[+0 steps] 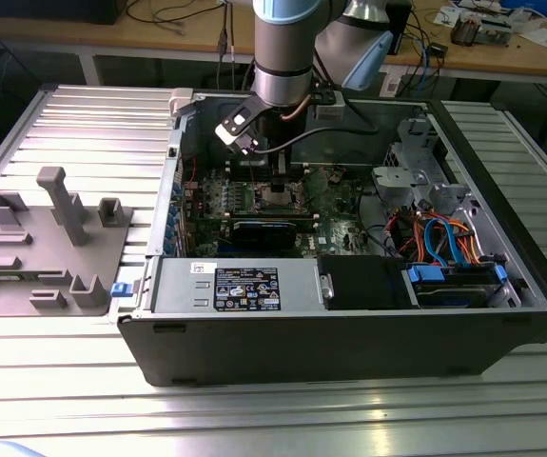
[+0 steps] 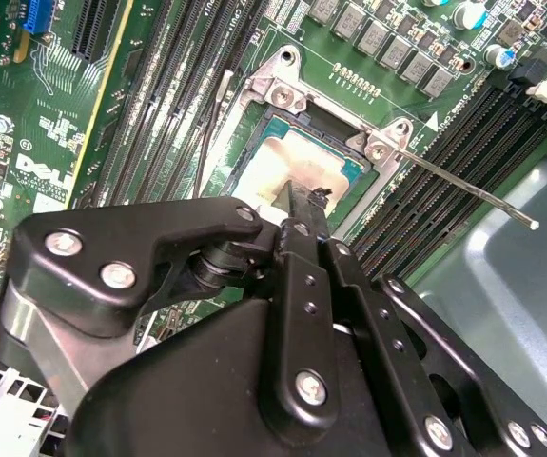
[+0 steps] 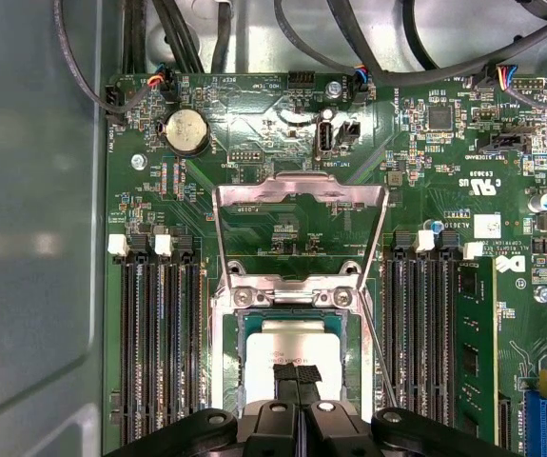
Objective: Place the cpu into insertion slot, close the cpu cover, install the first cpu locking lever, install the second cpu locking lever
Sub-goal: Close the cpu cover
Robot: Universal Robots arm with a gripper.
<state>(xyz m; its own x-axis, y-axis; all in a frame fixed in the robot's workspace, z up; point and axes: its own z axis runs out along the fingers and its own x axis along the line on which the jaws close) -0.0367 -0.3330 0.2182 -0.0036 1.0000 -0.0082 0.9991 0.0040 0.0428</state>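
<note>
Gripper (image 3: 297, 373) fills the room above the insertion slot (image 3: 225, 371), memory slots (image 3: 159, 352) flank both sides, open cpu cover (image 3: 302, 189) hinges at one edge, thin lever rod (image 2: 463, 188) juts out beside

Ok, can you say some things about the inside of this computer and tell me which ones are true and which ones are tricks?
1. The cpu sits in the insertion slot. True.
2. The cpu cover is closed over the chip. False: it stands flipped open, off the chip.
3. The gripper is right over the cpu. True.
4. The round silver battery lies on the cpu. False: it sits on the green board, beyond the open cover.
</note>
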